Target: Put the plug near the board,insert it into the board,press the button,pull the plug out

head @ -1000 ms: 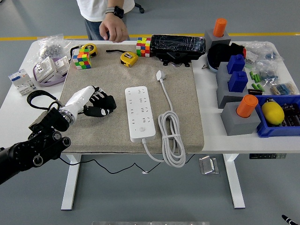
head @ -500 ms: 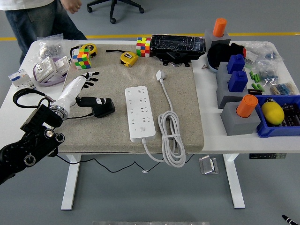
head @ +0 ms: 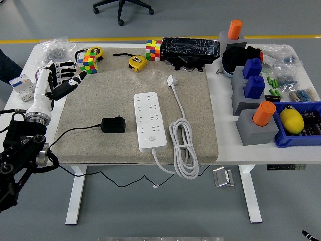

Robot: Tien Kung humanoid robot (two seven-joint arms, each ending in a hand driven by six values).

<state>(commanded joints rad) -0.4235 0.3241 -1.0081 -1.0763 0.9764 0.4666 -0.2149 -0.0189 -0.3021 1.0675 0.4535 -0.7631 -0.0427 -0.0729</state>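
A: Far left, we see the left hand [head: 56, 80] raised over the table's [head: 125, 45] left edge, fingers spread, holding nothing. White forearm, black fingers. It's above white adapters with a purple cable, mostly hidden behind it.

B: Agreed, loose and empty. Beside it a white box [head: 19, 83] near the table edge, a bag of small parts [head: 52, 46] at the far left corner.

A: Next, the mat [head: 110, 90]. The plug [head: 113, 125] lies flat on it, black, its cord running left off the mat. It's just left of the board [head: 149, 121], not touching, not inserted.

B: We mark it near the board, well apart from the hand. Board is white, lying lengthwise, button [head: 152, 138] at its near end.

A: Board's own white cable [head: 183, 145] is coiled on its right, with the white plug end [head: 172, 81] up toward the far side of the mat.

B: Far edge: two cubes [head: 86, 65] and [head: 153, 49], two yellow tape measures [head: 137, 62], a black wrapped box [head: 190, 47].

A: Right side: grey stands with orange cylinders [head: 264, 113] and blue blocks [head: 254, 86], a blue bin [head: 301, 135] with a yellow object [head: 292, 120] inside.

B: Right hand, we see only a fingertip at the bottom right corner. A bit of dark clothing shows at the left edge; too little to tell more.
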